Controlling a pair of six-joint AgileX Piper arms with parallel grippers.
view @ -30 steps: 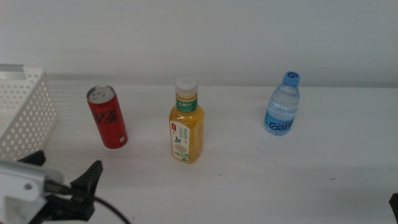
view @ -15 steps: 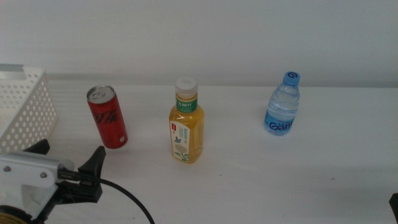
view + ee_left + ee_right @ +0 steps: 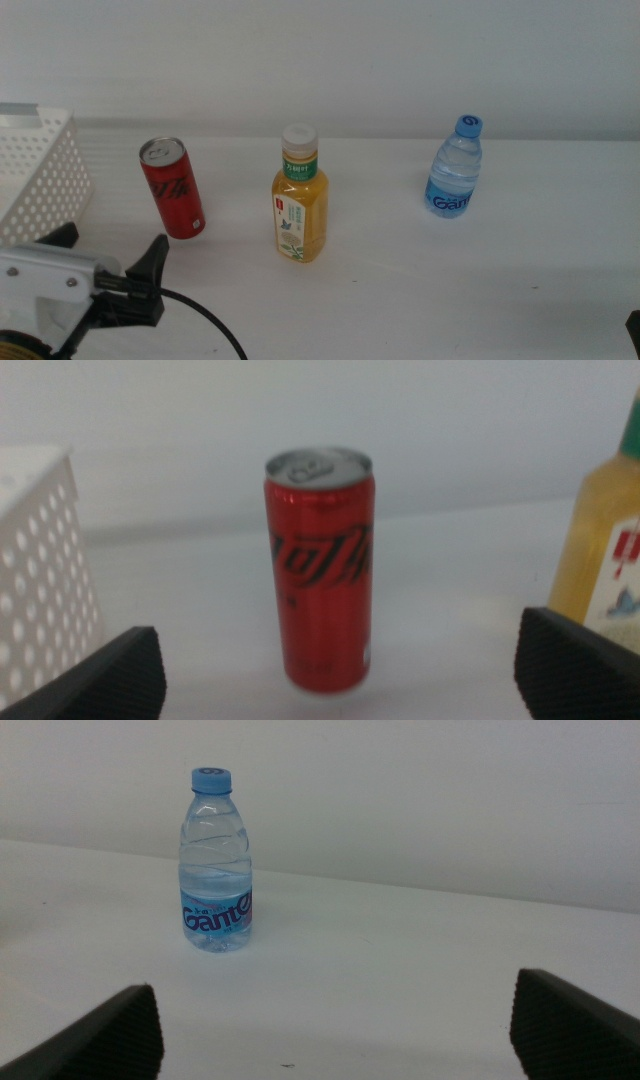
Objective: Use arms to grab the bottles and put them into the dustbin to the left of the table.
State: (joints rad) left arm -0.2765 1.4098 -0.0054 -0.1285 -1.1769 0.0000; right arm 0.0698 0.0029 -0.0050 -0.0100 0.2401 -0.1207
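3 drinks standing on desk: red can, orange bottle, water bottle. Left end effector spread wide, facing can; right end effector spread, facing water bottle.

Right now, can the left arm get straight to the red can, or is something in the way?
Probably yes. The left gripper sits open just short of the red can, which stands upright and centred between its jaws in the wrist view. The dustbin and orange bottle stand off to either side, leaving the way free.
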